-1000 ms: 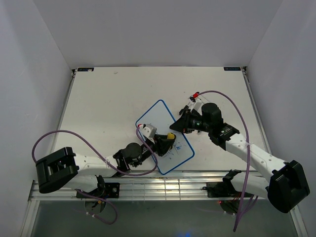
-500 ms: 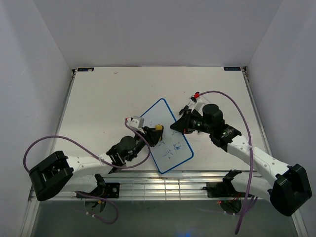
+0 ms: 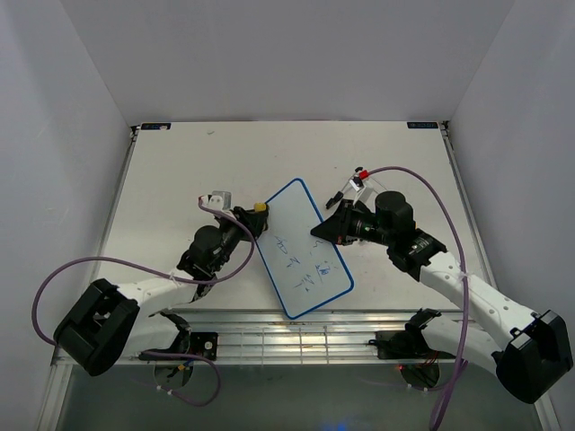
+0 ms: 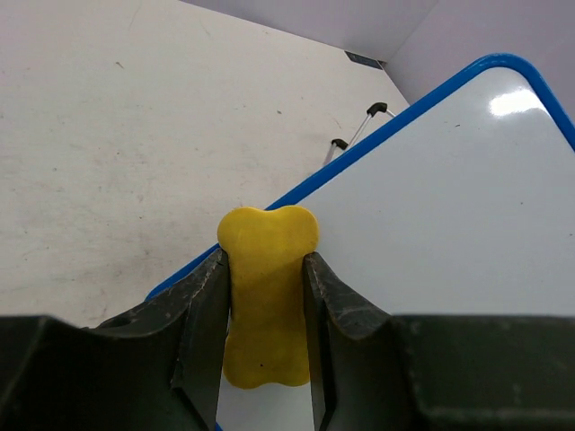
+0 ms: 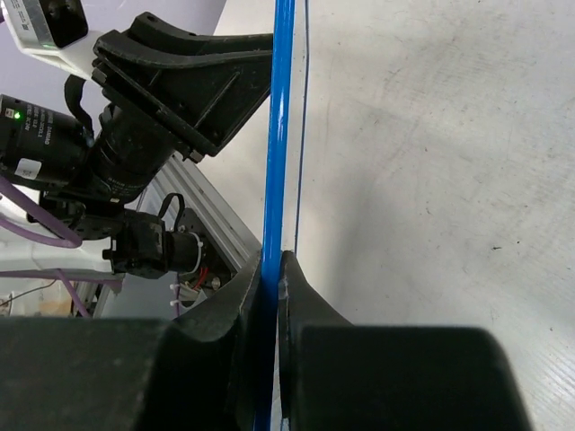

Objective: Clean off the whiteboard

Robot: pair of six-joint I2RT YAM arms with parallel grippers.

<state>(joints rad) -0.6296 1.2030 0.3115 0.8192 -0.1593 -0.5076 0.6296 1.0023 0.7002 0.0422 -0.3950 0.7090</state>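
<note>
The whiteboard [image 3: 301, 256], white with a blue rim, is held slanted above the table with dark scribbles on its middle. My right gripper [image 3: 321, 230] is shut on its right rim; the right wrist view shows the blue rim [image 5: 277, 162] edge-on, clamped between the fingers [image 5: 301, 305]. My left gripper [image 3: 255, 214] is shut on the yellow peanut-shaped eraser [image 3: 260, 207] at the board's upper left edge. In the left wrist view the eraser [image 4: 267, 287] sits between the fingers [image 4: 202, 305], over the blue rim [image 4: 377, 135] and white surface [image 4: 449, 233].
Purple cables loop from both arms, one near the left front [image 3: 117, 269]. A red cable plug sits on my right arm's wrist camera. The metal rail [image 3: 296, 337] runs along the near table edge.
My left gripper has carried the eraser up and to the left across the board, from its lower middle to the upper left edge. The board has turned slightly. Scribbles remain.
</note>
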